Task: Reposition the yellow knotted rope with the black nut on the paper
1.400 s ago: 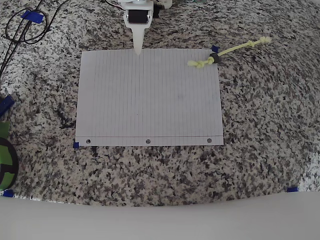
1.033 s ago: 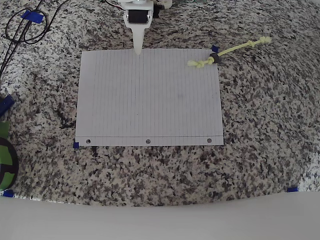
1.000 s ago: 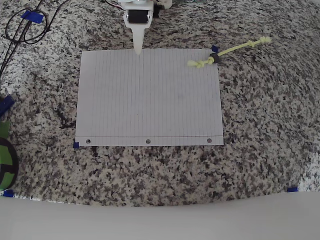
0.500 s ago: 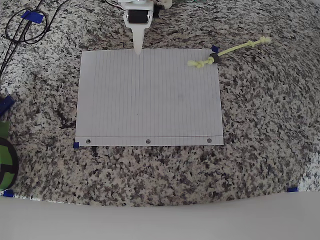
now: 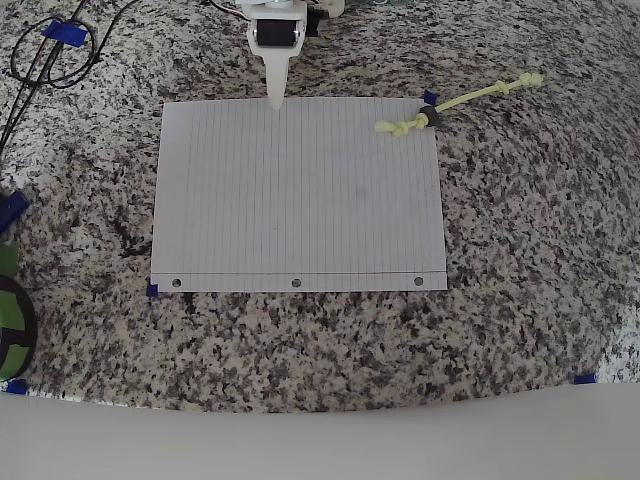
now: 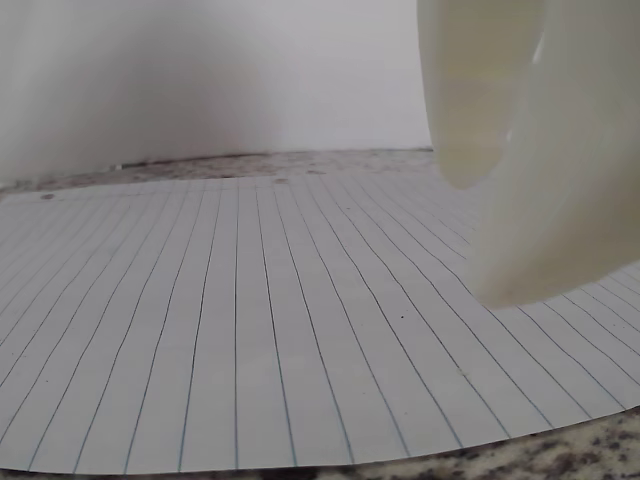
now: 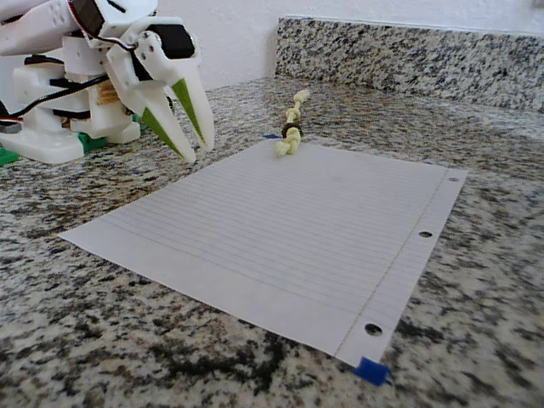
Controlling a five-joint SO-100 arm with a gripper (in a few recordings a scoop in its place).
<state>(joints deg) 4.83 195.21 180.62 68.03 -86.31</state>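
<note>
The yellow knotted rope (image 5: 460,101) lies slantwise across the top right corner of the paper (image 5: 297,200). One knotted end rests on the sheet and the other lies out on the granite. The black nut (image 5: 432,117) sits on the cord right at the paper's corner. My white gripper (image 5: 275,98) points down at the paper's top edge, left of the middle and far from the rope. It is partly open with nothing in it. In the fixed view the gripper (image 7: 201,153) hovers just above the paper (image 7: 297,221), with the rope (image 7: 292,119) and nut (image 7: 291,132) to its right. The wrist view shows the fingertips (image 6: 500,270) over the lined paper (image 6: 250,330).
Blue tape marks (image 5: 152,290) sit by the paper's corners and near the counter's front edge (image 5: 584,379). Black cables (image 5: 45,55) loop at the top left and a green-and-black object (image 5: 10,320) sits at the left edge. A granite backsplash (image 7: 408,51) rises behind.
</note>
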